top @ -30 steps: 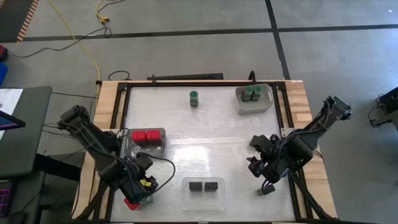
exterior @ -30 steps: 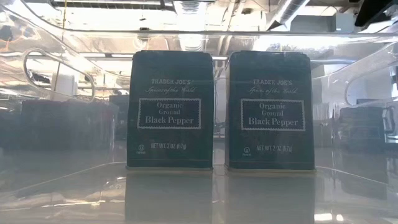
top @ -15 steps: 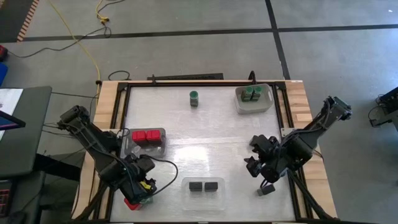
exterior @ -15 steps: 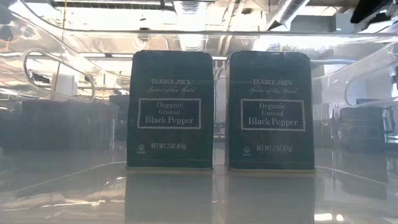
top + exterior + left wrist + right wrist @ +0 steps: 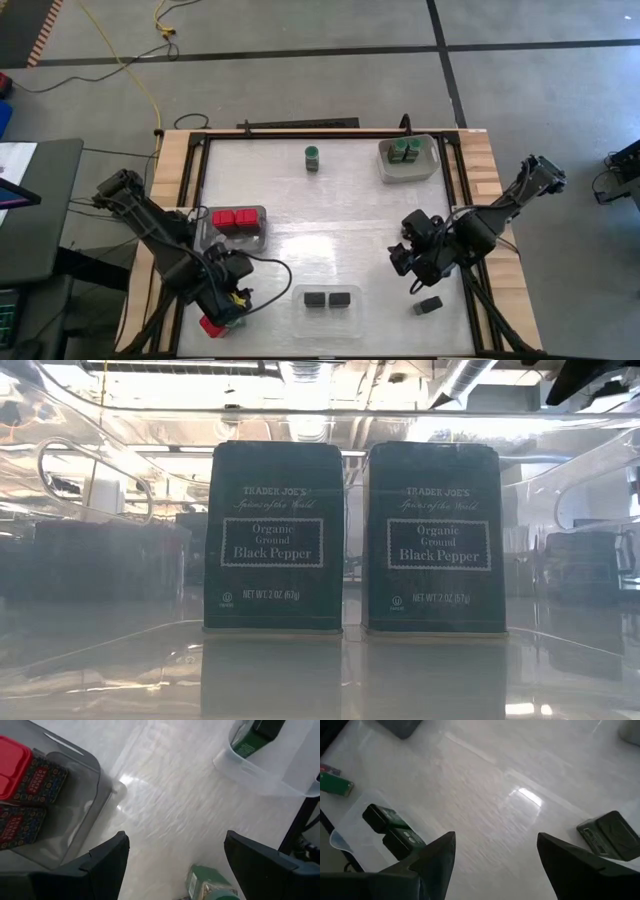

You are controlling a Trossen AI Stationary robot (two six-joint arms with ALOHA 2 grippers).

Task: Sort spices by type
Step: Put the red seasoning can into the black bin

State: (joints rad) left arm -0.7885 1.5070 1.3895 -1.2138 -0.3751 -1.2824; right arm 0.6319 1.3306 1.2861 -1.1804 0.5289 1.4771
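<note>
- Over the worktop [image 5: 330,215], seen from above, both arms are at the near half, one on each side.
- Left gripper [image 5: 222,300] sits at about 7 o'clock; the wrist view shows its fingers [image 5: 107,857] spread wide with nothing between them.
- Just beneath that gripper a red spice [image 5: 210,325] peeks out, with a green-lidded jar [image 5: 210,884] beside it on the worktop.
- Up at 9 o'clock a grey tray [image 5: 232,240] holds two red spices [image 5: 235,218] side by side.
- Right gripper [image 5: 408,258] hovers at about 4 o'clock; its fingers [image 5: 570,857] are wide apart and empty, with bare worktop between them.
- Just below it at 5 o'clock, a black box [image 5: 428,305] lies alone on the worktop, apart from the gripper.
- Dead centre at 6 o'clock, a clear tray [image 5: 327,310] holds two black pepper boxes [image 5: 328,299]; the low view shows them upright, side by side, labels facing the camera.
- Far side now: a lone green-lidded jar [image 5: 313,157] stands at 12 o'clock.
- At 1 o'clock a pale tray [image 5: 405,170] carries two more green-lidded jars [image 5: 405,150], packed close together.
</note>
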